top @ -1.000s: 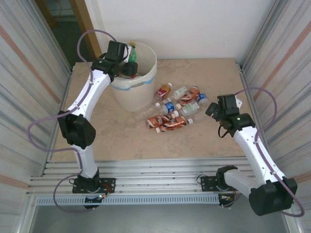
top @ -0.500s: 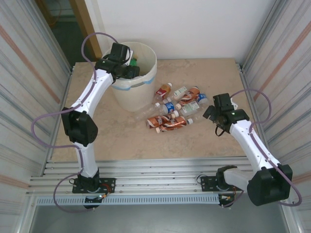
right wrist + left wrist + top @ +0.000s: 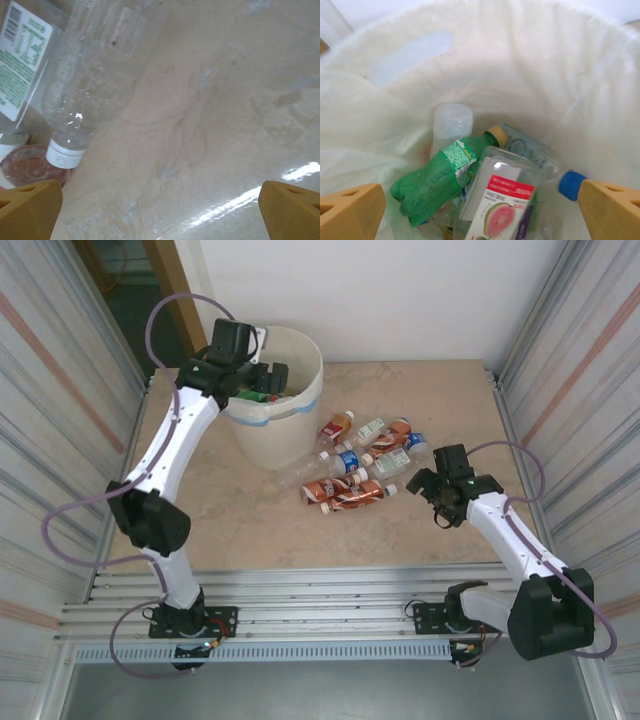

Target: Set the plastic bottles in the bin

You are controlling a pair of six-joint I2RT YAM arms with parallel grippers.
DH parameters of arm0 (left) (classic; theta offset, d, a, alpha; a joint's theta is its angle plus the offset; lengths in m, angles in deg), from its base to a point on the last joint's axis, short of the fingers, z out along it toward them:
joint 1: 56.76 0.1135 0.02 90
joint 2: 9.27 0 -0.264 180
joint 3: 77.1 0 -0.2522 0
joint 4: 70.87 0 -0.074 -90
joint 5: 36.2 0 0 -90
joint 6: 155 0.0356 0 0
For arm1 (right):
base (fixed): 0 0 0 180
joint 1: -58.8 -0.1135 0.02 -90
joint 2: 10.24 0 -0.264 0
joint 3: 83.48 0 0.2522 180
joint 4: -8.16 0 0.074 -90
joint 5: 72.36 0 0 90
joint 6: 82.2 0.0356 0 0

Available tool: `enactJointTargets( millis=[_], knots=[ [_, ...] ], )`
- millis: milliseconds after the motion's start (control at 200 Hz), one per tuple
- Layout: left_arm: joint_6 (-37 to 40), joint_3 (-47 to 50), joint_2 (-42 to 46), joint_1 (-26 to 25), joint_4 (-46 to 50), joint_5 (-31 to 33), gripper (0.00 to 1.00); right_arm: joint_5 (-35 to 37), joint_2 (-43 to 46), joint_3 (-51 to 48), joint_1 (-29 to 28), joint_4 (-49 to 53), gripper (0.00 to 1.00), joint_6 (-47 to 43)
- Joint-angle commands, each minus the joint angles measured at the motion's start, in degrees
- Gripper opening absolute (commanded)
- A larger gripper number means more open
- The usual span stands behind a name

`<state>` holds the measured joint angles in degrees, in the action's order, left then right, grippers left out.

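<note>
Overhead view: left gripper [image 3: 263, 381] hangs over the mouth of the large round cream-white bin [image 3: 285, 440], which has a blue tape band and stands at the far left of the beige stone-look table [image 3: 250, 525]. Its claw state is hard to read from this angle. The loose pile of small plastic bottles [image 3: 358, 468], with red, orange, blue and green labels, lies on the table just right of the bin. The right gripper [image 3: 428, 486] sits low, just right of that pile, apart from it.

Left wrist view: tan fingertips [image 3: 350, 212] sit at both lower corners, spread wide with nothing between them. Below, inside the pale bag liner [image 3: 560, 75], lie a crumpled green bottle [image 3: 435, 180], a clear bottle with a red-and-white guava label [image 3: 502, 202], a clear bottle base [image 3: 452, 122], a blue cap [image 3: 571, 184] and a tan cap [image 3: 496, 134], all piled touching.

Right wrist view: tan fingertips [image 3: 27, 210] are also at both corners, claw spread and gripping nothing. A clear ribbed bottle with a white cap [image 3: 90, 90] lies on the table at upper left, beside a bottle with a white, green-printed label [image 3: 22, 55]. A reddish round bottle end [image 3: 25, 171] is near the left fingertip; contact not clear.
</note>
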<state>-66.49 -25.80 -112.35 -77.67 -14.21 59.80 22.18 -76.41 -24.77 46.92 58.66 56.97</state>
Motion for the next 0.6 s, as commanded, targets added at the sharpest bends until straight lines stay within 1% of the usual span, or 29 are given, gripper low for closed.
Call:
enactJointTargets(
  millis=[0, 130, 200, 311, 456, 596],
  knots=[
    [-0.1, 4.2, 7.8, -2.5, -4.8, 0.3, 0.99, -2.0, -1.1, -0.6, 0.2, -4.2, 0.99, 2.1],
    [-1.0, 13.3, 15.6, -5.5, -10.7, 0.7, 0.99, -0.8, -3.7, 1.1, 0.3, -4.7, 0.99, 2.0],
    [-2.2, 18.6, 19.8, -6.8, -13.8, -0.8, 0.99, -0.6, -5.4, 2.1, 0.4, -5.2, 1.0, 1.8],
    [-4.7, 27.1, 26.2, -7.9, -18.0, -4.5, 0.99, -1.1, -8.1, 3.4, 0.4, -6.4, 1.0, 1.5],
    [-9.2, 38.2, 34.7, -9.4, -22.5, -4.9, 0.99, -2.0, -11.3, 5.2, 0.5, -8.1, 0.99, 0.8],
    [-13.2, 47.0, 41.0, -10.1, -26.0, -5.3, 0.99, -2.2, -14.7, 7.3, 0.6, -8.9, 0.98, 0.6]
  ],
)
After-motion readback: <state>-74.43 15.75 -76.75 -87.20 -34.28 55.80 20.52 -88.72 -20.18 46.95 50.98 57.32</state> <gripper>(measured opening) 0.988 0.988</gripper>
